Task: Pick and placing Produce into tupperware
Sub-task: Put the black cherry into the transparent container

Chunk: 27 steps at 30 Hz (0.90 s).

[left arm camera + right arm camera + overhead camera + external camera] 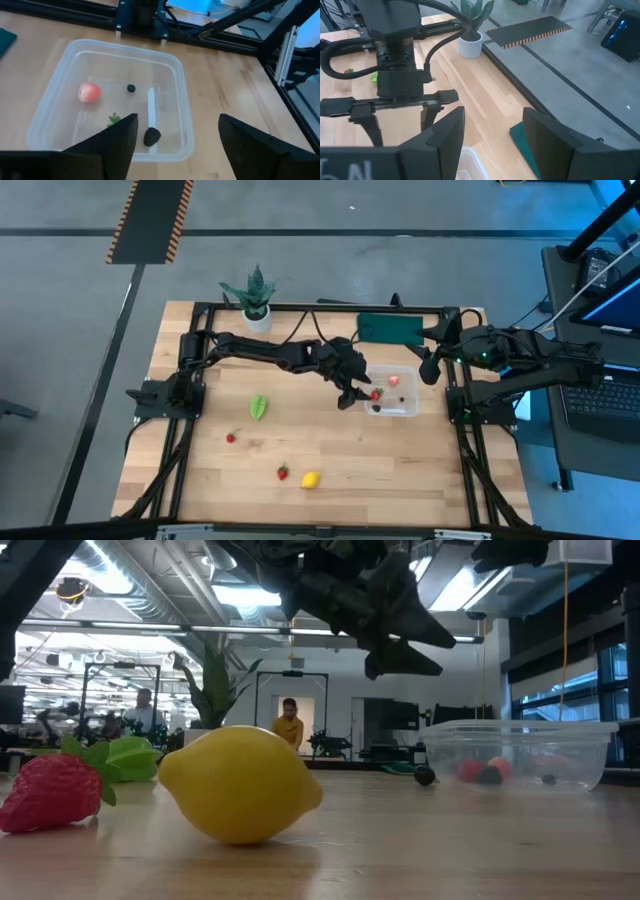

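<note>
While over the tupperware (398,392), left tool (357,393) gapes, empty.

We see the tupperware (55,112) on the wooden table (225,95), below the left gripper (175,150), whose jaws stand apart. Inside it lie a pink round fruit (89,92), a small dark berry (131,88), a larger dark berry (152,136) and a green leaf tip (114,119).

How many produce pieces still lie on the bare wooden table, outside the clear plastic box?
5: green leafy piece, small red berry, red strawberry, yellow lemon, dark berry. The left arm may hide others.
</note>
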Each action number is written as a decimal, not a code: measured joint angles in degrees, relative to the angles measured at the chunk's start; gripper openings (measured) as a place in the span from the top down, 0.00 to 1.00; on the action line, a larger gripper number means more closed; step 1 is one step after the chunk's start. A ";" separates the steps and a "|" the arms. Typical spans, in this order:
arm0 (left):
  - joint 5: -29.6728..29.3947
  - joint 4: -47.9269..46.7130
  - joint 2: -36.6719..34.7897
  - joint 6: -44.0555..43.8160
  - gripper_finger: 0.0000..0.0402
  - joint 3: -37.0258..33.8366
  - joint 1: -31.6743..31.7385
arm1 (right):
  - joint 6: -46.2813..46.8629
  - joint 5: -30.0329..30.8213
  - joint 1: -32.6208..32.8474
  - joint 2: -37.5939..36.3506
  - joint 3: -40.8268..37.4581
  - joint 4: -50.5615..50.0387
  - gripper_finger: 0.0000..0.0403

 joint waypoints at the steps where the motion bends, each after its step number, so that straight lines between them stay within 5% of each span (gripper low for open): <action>1: 0.00 0.00 0.00 0.01 0.33 0.00 0.01 | 0.00 0.00 0.02 0.00 0.00 0.02 0.49; 7: -1.00 -5.13 -0.45 1.92 0.33 0.00 0.43 | 0.15 0.00 0.01 0.00 0.00 0.13 0.49; 14: -13.41 -22.04 -1.99 10.97 0.33 -0.02 0.83 | 0.11 0.63 0.01 0.00 0.00 1.26 0.49; 27: -12.90 -7.64 -1.22 17.17 0.34 -10.33 0.76 | -0.04 2.87 0.00 0.02 0.00 2.08 0.49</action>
